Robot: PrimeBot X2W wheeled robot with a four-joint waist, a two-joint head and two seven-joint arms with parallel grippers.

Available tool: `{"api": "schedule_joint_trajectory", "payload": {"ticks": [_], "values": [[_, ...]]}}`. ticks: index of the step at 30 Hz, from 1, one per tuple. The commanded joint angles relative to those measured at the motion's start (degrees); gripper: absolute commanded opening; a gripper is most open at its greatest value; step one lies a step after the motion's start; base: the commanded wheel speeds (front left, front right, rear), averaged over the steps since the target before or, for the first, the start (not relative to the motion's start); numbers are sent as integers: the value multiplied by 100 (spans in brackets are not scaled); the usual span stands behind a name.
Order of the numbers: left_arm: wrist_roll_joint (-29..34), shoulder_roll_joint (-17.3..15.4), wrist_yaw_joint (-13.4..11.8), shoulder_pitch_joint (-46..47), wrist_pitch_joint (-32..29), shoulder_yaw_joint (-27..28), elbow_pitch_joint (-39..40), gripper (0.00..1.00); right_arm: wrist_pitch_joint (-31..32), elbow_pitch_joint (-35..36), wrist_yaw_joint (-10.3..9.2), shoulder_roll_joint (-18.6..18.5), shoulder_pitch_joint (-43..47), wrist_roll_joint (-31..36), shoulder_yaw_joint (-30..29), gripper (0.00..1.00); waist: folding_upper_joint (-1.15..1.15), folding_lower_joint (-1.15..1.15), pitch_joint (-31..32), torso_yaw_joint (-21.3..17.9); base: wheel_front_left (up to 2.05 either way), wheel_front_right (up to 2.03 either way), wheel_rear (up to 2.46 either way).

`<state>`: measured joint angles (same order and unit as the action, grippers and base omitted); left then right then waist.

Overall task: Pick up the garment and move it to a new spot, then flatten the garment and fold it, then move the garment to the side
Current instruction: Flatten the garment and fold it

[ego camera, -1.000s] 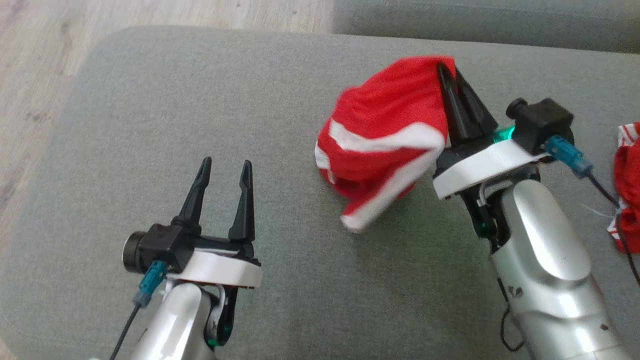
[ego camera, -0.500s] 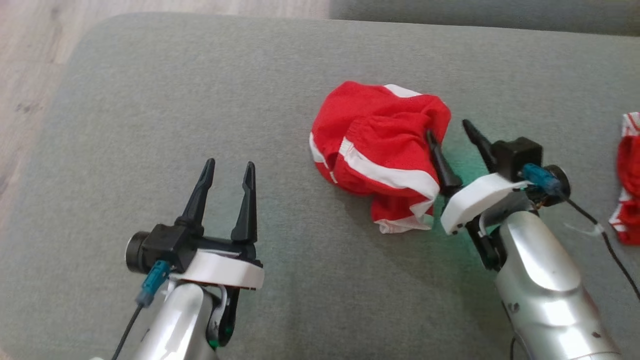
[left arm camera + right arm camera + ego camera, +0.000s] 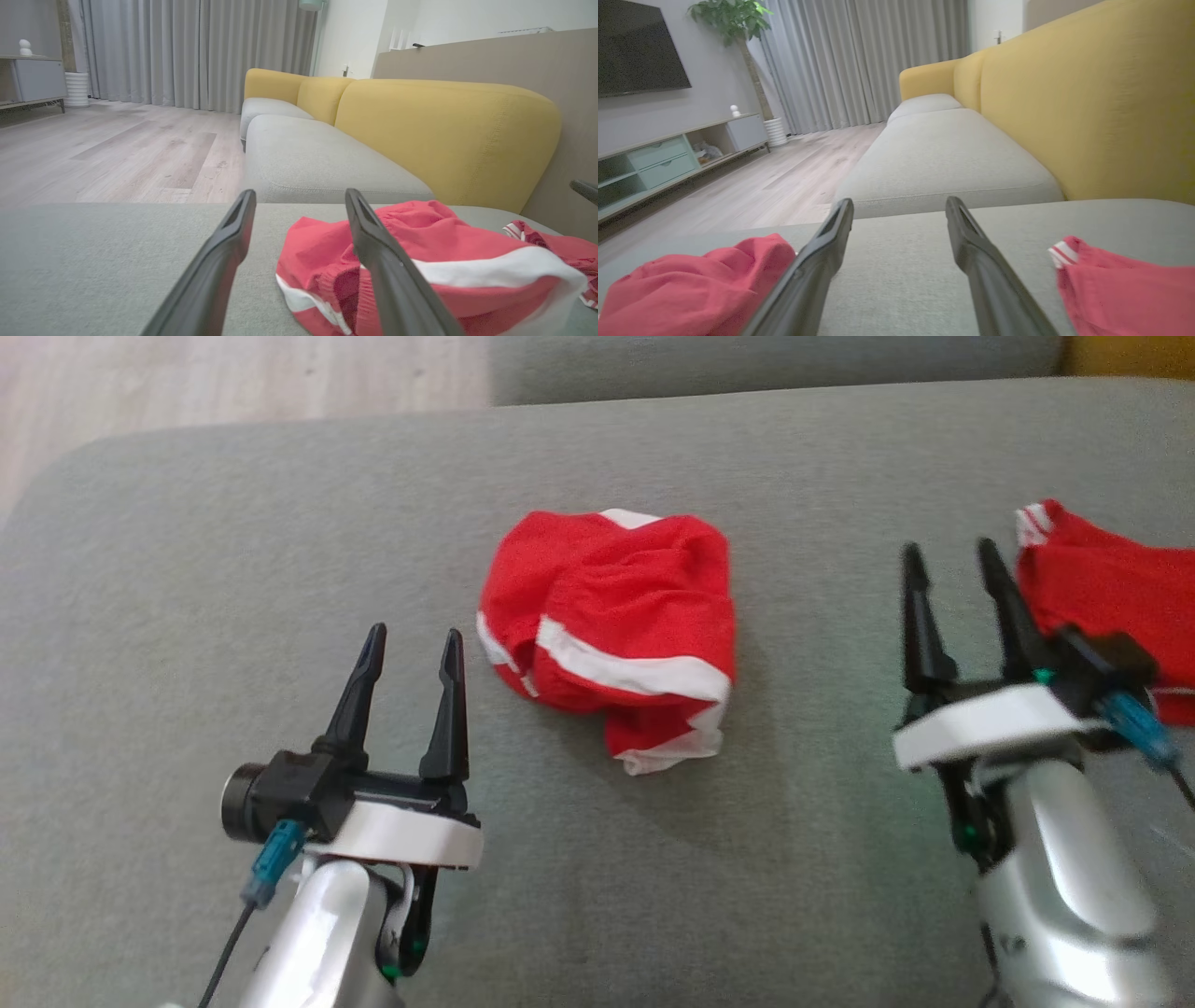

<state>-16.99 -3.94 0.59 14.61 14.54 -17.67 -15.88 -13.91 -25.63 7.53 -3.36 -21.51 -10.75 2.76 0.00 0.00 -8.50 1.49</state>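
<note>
Two claws flank the work, both with fingers spread and nothing between them; the left gripper (image 3: 413,637) hovers at about 7 o'clock of the head view, the right gripper (image 3: 948,551) at about 4 o'clock, each pointing toward 12. Between them, just past the centre toward 12 o'clock, the garment (image 3: 607,625) lies on the grey seat cushion (image 3: 233,569); it looks like red shorts with white trim, bunched into a rumpled heap, a white-edged hem sticking out toward 6 o'clock. It touches neither claw; from the left gripper it sits at about 1 o'clock, near; from the right gripper at about 10 o'clock, farther off. That spacing reads as deliberate: bare cushion lies all round the heap, which I judge gives room to spread it flat; the wide jaws look ready to pinch an edge from either side. A second red piece (image 3: 1111,583) lies at 2 o'clock, near the right gripper's outer finger and well apart from the heap, probably so the two do not tangle. By my reading the relocation is done and flattening comes next; the hem and the white stripe offer the clearest edges to pinch, though the folds hide where the waistband runs.
</note>
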Motion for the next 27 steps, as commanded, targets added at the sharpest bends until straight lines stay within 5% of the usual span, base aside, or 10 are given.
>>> {"api": "schedule_joint_trajectory", "payload": {"ticks": [1,10,19,27], "values": [[69,-69,21,175,46,213,216,100,-72,352,-4,48,55,6,18,100,0,0,40,-160,0,0,0],[67,-61,11,154,46,194,258,100,-100,1131,-4,48,1107,-159,-504,100,0,0,72,-395,0,0,0],[53,-113,61,219,0,139,187,100,-107,1342,-4,48,1529,-444,-358,100,0,0,-20,-538,0,0,0],[-107,-225,354,564,-908,-128,-139,100,-108,1400,-4,48,1522,-533,-234,100,0,0,-190,-701,0,0,0]]}}
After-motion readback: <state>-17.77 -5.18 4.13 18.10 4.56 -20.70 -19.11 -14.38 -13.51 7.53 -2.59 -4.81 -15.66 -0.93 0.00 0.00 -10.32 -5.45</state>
